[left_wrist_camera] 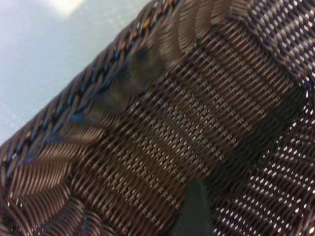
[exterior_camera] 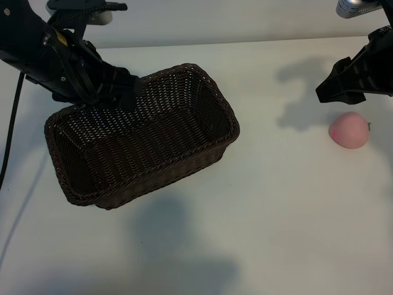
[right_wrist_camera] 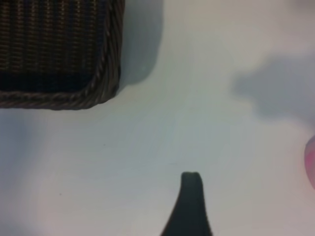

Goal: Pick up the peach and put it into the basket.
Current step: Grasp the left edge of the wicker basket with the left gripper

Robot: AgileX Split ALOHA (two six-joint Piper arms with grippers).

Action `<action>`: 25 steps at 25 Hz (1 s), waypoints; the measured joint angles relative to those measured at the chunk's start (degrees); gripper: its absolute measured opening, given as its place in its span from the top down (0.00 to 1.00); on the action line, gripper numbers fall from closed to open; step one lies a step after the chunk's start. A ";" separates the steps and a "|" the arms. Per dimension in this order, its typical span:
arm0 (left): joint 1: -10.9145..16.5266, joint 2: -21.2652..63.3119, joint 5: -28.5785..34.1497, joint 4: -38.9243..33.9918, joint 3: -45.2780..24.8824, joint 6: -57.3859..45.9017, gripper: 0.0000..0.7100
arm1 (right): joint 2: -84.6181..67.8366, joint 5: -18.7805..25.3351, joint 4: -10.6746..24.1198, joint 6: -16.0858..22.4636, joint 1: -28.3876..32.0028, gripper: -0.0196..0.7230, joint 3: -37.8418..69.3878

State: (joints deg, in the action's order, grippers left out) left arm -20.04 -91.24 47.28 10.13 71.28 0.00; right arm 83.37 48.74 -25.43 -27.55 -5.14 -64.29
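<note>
A pale-pink peach (exterior_camera: pixel 349 129) is seen lying on the white table (exterior_camera: pixel 276 209) at the right of the exterior frame, well apart from the dark-brown wicker basket (exterior_camera: pixel 184 163), which is set at the centre left. The right gripper (exterior_camera: pixel 344 86) is held just above and beside the fruit, near the upper right edge, its jaws closed and nothing gripped. The left gripper (exterior_camera: pixel 116 92) is poised over the basket's far rim at the upper left, likewise closed and empty; woven wall is shown close-up in its wrist view.
</note>
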 joint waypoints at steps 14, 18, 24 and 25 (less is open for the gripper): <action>0.96 0.24 5.96 -6.84 0.06 -13.02 0.17 | 0.00 0.00 0.00 0.00 0.00 0.17 0.00; 1.08 3.15 9.63 -14.97 -2.72 -23.27 0.17 | 0.00 0.00 0.00 0.00 0.00 0.17 0.00; 1.08 8.10 8.13 -20.75 -12.09 -34.30 0.17 | 0.00 0.91 0.00 0.00 0.00 0.17 0.00; 1.08 8.10 7.29 -21.05 -13.04 -35.73 0.17 | 0.00 0.96 0.00 0.00 0.00 0.17 0.00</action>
State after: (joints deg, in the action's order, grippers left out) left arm -18.96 -83.14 54.57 -10.92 58.24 -35.73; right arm 83.37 49.70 -25.43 -27.55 -5.14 -64.29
